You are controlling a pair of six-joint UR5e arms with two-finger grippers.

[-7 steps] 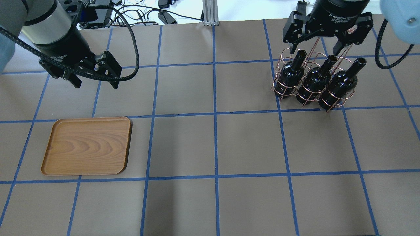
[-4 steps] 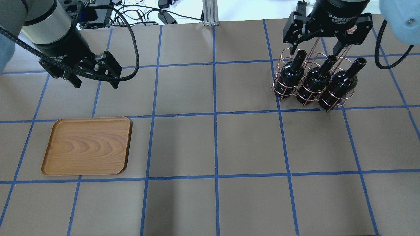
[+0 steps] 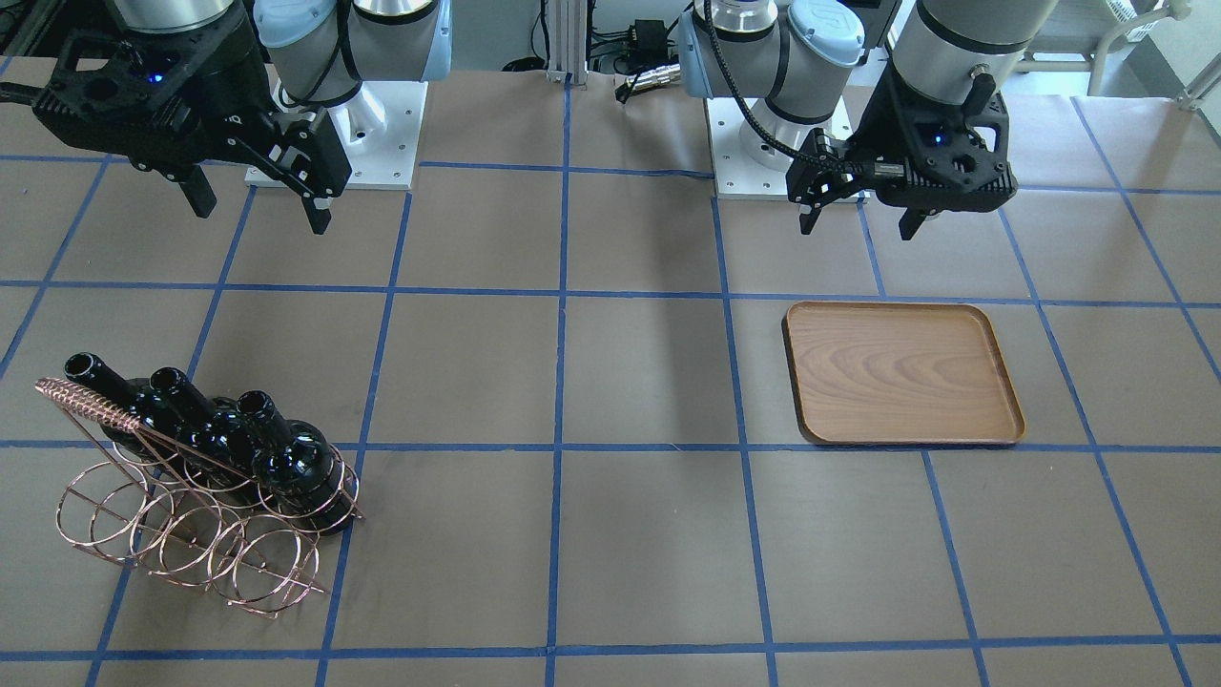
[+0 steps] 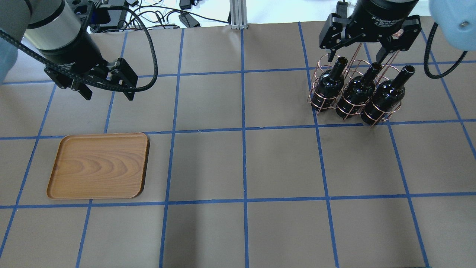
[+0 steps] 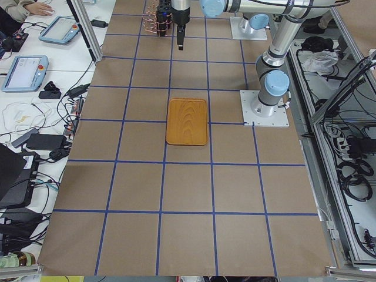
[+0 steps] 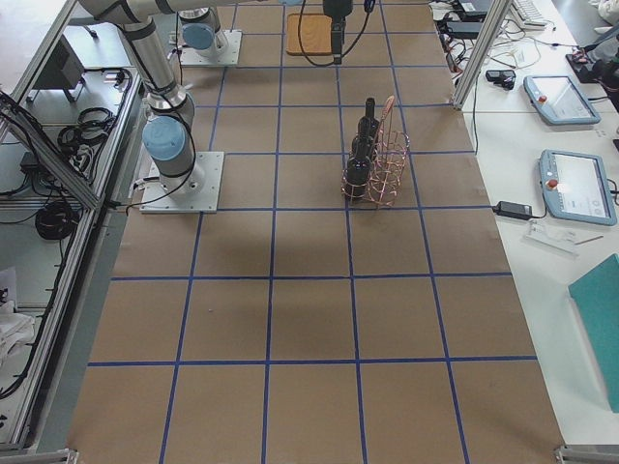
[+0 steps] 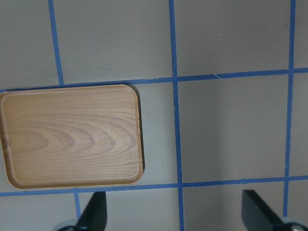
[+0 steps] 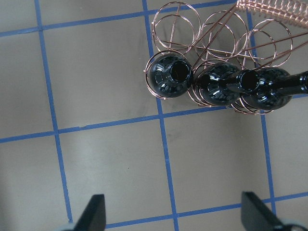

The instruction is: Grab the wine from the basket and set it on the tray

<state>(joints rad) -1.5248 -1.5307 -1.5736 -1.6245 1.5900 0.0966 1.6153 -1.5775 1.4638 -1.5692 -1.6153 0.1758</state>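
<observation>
Three black wine bottles [image 4: 329, 87] [image 4: 357, 92] [image 4: 385, 97] stand tilted in the front rings of the copper wire basket [image 4: 319, 69] at the table's right. From above they show in the right wrist view [image 8: 168, 77], with the basket [image 8: 178, 21] behind them. My right gripper [image 4: 354, 56] hangs open and empty above the table just on the near side of the basket, clear of the bottle necks. The wooden tray [image 4: 98, 165] lies empty at the left. My left gripper [image 4: 109, 95] is open and empty above the table just right of the tray, which shows in its wrist view [image 7: 72, 137].
The table is covered in brown paper with a blue tape grid. Cables and an aluminium post [image 4: 238, 15] sit beyond the far edge. The robot bases [image 3: 339, 134] stand at the robot's side. Open table lies between basket and tray.
My right gripper has not moved. The left arm, bottles, basket and tray have not moved.
</observation>
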